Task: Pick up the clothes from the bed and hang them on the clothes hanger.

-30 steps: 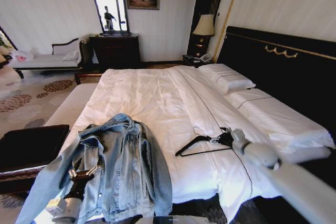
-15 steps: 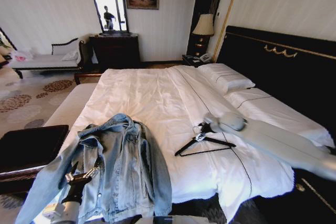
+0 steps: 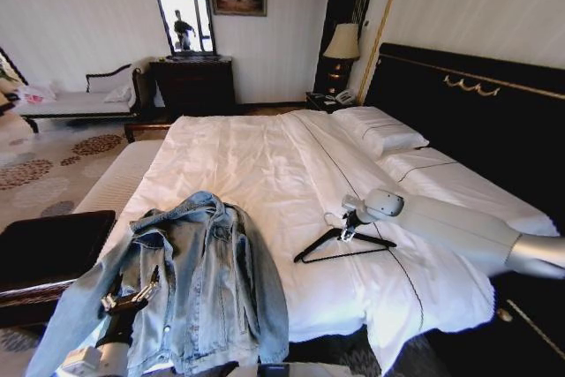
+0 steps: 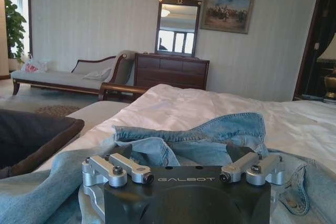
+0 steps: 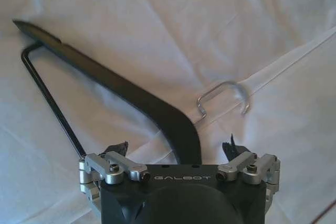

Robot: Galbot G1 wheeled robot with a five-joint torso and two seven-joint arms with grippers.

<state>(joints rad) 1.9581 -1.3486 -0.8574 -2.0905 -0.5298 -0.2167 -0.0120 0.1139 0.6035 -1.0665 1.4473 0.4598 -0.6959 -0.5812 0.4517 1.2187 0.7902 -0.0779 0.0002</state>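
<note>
White sheets covered the wide bed point(image 3: 256, 152). Near its foot lay the denim jacket point(image 3: 199, 280), soft, floppy and probably fairly heavy, likely best taken at the collar or shoulders. The left gripper point(image 3: 131, 293) hovered over it, fingers spread, grasping nothing. Well apart lay the clothes hanger point(image 3: 340, 246), thin, stiff and light; the right gripper point(image 5: 178, 150) straddled its neck below the hook, fingers unclenched.

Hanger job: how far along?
Nothing done: denim jacket lies flat on the bed, off the hanger. In hand: right pincer, open, poised over the hanger's neck by the hook; left pincer over the jacket. Left: grasp both, lift, hang.
</note>
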